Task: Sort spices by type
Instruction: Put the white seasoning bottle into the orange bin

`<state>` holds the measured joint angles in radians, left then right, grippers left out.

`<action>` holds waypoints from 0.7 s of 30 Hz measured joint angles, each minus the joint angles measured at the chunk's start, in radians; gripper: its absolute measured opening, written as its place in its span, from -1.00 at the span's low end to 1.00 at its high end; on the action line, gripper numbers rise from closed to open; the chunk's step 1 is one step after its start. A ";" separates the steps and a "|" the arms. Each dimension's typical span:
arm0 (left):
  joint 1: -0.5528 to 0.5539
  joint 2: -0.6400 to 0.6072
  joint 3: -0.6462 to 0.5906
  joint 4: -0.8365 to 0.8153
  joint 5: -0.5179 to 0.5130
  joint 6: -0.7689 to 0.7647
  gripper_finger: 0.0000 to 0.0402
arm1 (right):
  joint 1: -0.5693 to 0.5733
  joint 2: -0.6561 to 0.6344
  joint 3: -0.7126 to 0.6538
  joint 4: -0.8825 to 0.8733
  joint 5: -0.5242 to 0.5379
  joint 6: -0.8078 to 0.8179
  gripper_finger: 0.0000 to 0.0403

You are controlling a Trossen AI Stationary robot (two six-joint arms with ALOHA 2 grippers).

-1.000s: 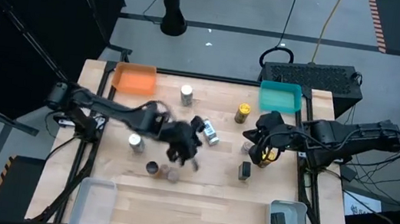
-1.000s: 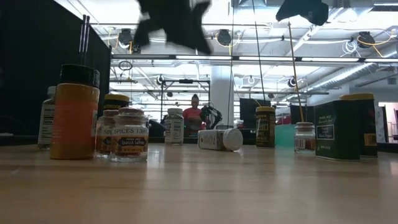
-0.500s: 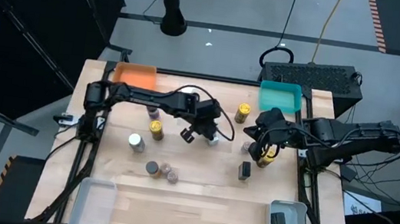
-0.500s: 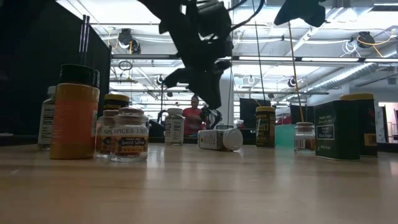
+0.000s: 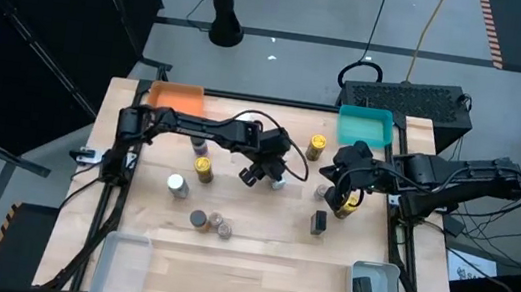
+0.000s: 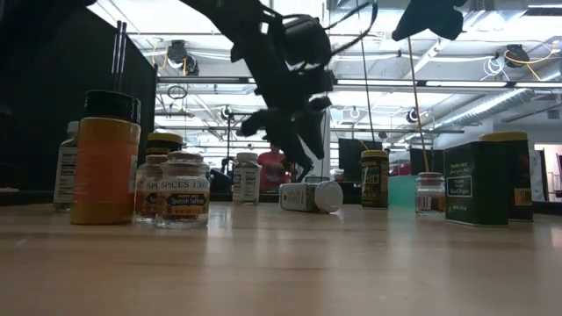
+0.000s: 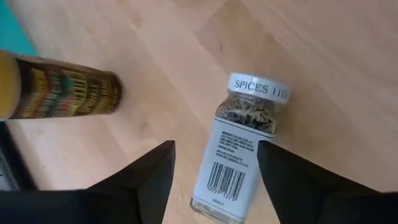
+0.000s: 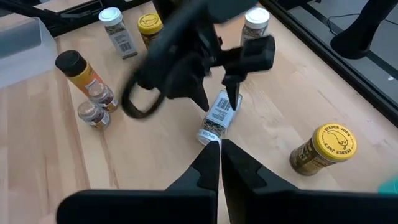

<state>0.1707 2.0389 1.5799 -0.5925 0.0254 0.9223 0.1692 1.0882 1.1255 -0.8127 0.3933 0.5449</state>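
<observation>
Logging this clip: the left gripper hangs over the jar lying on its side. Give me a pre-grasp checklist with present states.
1. Left gripper open: ok.
2. Tipped jar between the fingers in the left wrist view: ok.
3. Jar not yet touched by the fingers: ok, gaps show on both sides.
4. Yellow-lidded jar stands apart from the tipped one: ok.
5. Right gripper shut, waiting over the table's right side: ok.
6. Height of the left gripper above the jar: a few centimetres.

Left claw (image 5: 268, 174) directly above toppled jar (image 7: 239, 145).
</observation>
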 joint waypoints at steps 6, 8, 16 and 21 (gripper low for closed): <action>0.003 0.036 -0.001 -0.016 0.005 0.004 0.21 | 0.000 0.000 0.000 -0.002 -0.001 0.000 -1.00; 0.012 0.037 -0.001 -0.023 0.031 0.003 0.21 | 0.000 0.000 0.000 -0.003 -0.001 0.000 -1.00; 0.048 0.048 0.000 -0.017 0.118 -0.001 0.21 | 0.000 0.000 0.000 -0.004 -0.001 -0.001 -1.00; 0.051 0.083 0.003 0.001 0.133 0.000 0.21 | 0.000 0.000 0.000 -0.005 -0.001 -0.003 -1.00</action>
<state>0.2214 2.1223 1.5824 -0.5913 0.1588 0.9221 0.1692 1.0882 1.1259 -0.8177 0.3923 0.5415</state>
